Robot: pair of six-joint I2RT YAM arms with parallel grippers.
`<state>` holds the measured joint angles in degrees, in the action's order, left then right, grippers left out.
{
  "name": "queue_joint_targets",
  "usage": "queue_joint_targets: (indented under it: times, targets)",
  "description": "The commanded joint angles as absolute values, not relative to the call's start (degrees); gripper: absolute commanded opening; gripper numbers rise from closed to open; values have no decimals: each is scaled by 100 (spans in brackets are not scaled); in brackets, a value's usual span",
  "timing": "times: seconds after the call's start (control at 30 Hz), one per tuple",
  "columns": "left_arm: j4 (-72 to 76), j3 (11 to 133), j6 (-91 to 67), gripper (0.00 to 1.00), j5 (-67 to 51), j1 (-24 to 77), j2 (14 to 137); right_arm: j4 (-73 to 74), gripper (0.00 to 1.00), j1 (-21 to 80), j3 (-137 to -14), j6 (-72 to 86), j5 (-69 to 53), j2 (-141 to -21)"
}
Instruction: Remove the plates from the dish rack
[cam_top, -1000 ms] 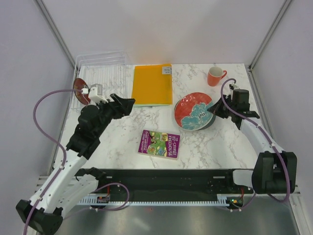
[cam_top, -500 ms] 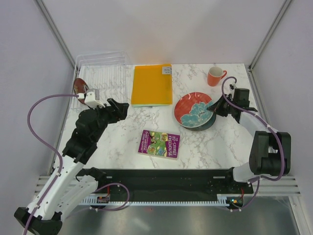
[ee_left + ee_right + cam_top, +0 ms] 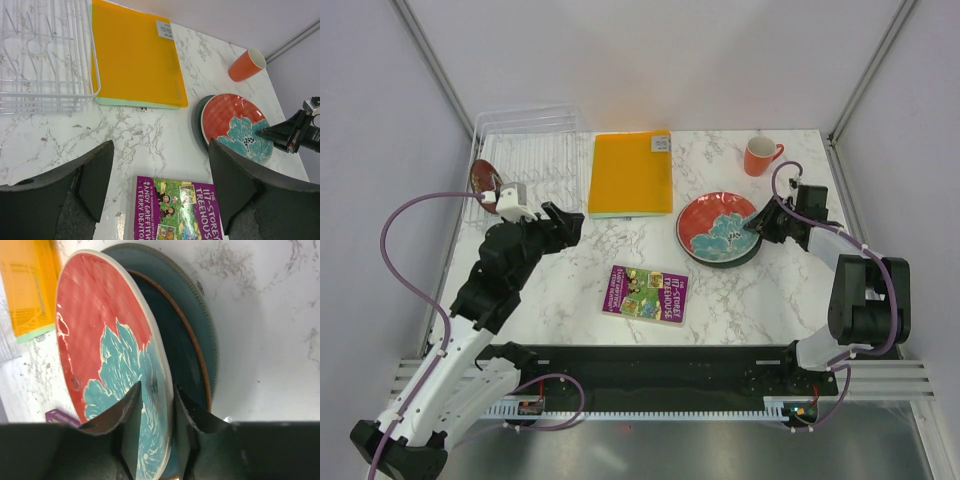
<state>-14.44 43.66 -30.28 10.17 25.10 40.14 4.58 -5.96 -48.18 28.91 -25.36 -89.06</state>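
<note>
The red plate [image 3: 718, 228] with teal blotches rests on the dark teal plate [image 3: 186, 365] and the grey-green plate [image 3: 202, 310], stacked at the right of the table [image 3: 570, 270]. The right gripper [image 3: 156, 390] straddles its rim, one finger on each side; I cannot tell whether it pinches. The small dark red plate [image 3: 483, 180] sits at the dish rack's [image 3: 535, 148] near left corner, just beside the left gripper [image 3: 160, 150], whose fingers are spread wide and empty.
</note>
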Motion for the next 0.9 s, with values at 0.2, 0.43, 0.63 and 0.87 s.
queue_joint_targets:
  times: [0.2, 0.43, 0.63, 0.87]
  targets:
    - [-1362, 4377, -2857, 82, 984, 2487, 4087, 588, 72, -606, -4869, 2523, -2136, -8816]
    - [-1537, 4535, -2506, 84, 1746, 2487, 4052, 1361, 81, -606, -5124, 2110, -1531, -8701]
    - [-1679, 5080, -1908, 89, 2320, 2487, 4420, 1819, 86, -589, -5282, 1969, -888, -8570]
    - [-1696, 5177, -1942, 89, 2320, 2496, 4579, 2048, 86, -431, -5405, 1837, -721, -8736]
